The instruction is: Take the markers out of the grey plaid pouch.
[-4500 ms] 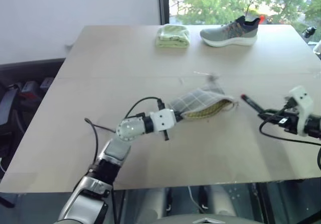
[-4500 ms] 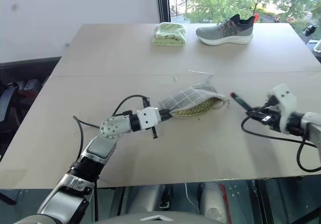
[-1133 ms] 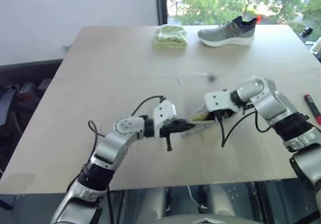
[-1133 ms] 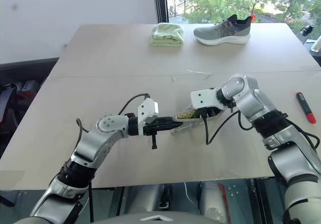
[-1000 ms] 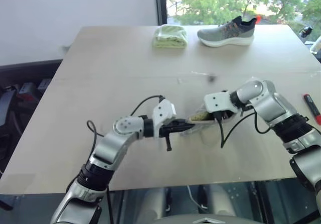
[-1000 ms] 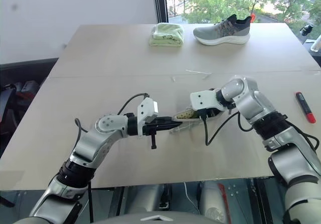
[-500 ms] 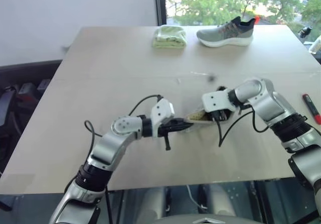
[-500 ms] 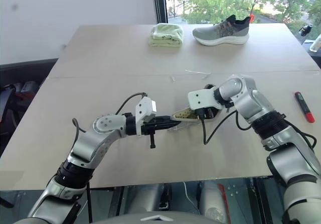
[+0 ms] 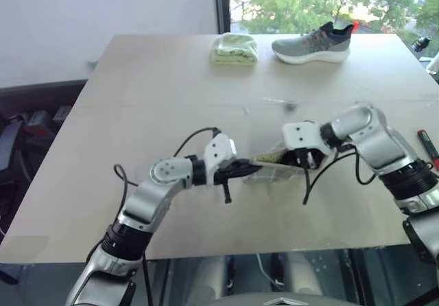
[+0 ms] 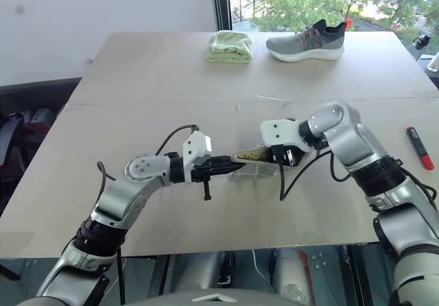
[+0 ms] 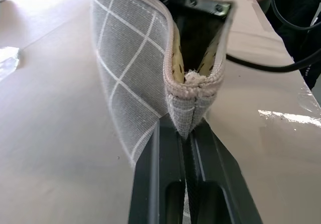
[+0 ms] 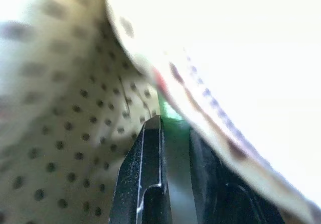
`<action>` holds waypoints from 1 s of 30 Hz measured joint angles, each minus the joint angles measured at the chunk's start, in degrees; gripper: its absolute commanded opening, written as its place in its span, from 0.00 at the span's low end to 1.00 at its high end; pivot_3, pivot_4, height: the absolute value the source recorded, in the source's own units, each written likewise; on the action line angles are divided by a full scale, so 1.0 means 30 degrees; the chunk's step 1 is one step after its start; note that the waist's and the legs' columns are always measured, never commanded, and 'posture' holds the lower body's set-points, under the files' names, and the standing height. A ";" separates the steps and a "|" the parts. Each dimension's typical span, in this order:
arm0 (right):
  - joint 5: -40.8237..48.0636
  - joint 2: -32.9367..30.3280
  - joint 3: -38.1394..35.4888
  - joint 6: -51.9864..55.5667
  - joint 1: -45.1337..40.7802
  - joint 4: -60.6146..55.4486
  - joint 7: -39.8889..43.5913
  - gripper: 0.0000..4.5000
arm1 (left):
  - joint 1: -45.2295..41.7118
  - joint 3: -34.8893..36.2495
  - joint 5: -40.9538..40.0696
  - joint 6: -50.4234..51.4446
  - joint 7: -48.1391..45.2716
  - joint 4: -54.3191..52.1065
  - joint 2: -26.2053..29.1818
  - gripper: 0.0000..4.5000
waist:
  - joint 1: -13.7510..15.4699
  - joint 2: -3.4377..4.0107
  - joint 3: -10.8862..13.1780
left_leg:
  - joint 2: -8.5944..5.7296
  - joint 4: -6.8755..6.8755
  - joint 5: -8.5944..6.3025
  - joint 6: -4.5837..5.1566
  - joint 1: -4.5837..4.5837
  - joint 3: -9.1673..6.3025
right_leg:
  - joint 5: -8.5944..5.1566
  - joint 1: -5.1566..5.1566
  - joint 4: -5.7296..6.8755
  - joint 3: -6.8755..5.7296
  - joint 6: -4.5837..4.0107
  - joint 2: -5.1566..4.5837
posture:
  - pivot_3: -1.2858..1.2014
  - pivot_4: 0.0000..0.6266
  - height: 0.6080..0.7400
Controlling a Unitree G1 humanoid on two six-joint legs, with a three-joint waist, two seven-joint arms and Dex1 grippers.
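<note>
My left gripper is shut on one end of the grey plaid pouch, holding it just off the table with its mouth toward my right arm. The left wrist view shows the pouch pinched at its seam between my left gripper's fingers, yellowish lining showing. My right gripper reaches into the pouch mouth. In the right wrist view my right gripper is shut on a lime green marker against the dotted lining. A red marker lies on the table at the far right.
A grey shoe and a folded pale green cloth sit at the table's far edge. The table has a seam across its middle. Black cables hang from both wrists near the pouch.
My right gripper has closed inside the pouch mouth and drawn slightly up and back. The left gripper keeps its hold. The red marker, in my right gripper several seconds ago, now lies on the table.
</note>
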 measured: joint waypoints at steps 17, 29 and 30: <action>0.4765 -0.0766 -0.2814 0.5155 0.1456 -0.2634 -0.2519 0.04 | -0.0111 0.0371 0.0405 -0.0834 0.0373 0.0412 0.0236 0.00 | 0.0002 -0.0002 0.0008 | 0.0005 -0.0001 -0.0003 0.0003 -0.0008 -0.0003 | 0.0003 -0.0013 0.0005 -0.0006 -0.0006 -0.0023 | 0.52 0.24 1.00; 0.7961 -0.1528 -0.4548 0.4902 0.2340 -0.4528 -0.1786 0.04 | -0.0127 0.0121 0.0858 -0.0884 0.0309 0.0431 0.0279 0.00 | 0.0007 -0.0007 0.0012 | 0.0005 0.0000 -0.0047 0.0077 -0.0016 -0.0005 | 0.0003 -0.0017 0.0004 -0.0010 -0.0004 -0.0028 | 0.52 0.24 1.00; 0.8061 -0.1493 -0.4574 0.4821 0.2425 -0.4522 -0.1831 0.04 | -0.0125 0.0122 0.0889 -0.0884 0.0304 0.0438 0.0280 0.00 | 0.0002 -0.0007 0.0012 | 0.0005 0.0000 -0.0044 0.0072 -0.0016 -0.0002 | 0.0003 -0.0018 0.0006 -0.0007 -0.0004 -0.0028 | 0.52 0.24 1.00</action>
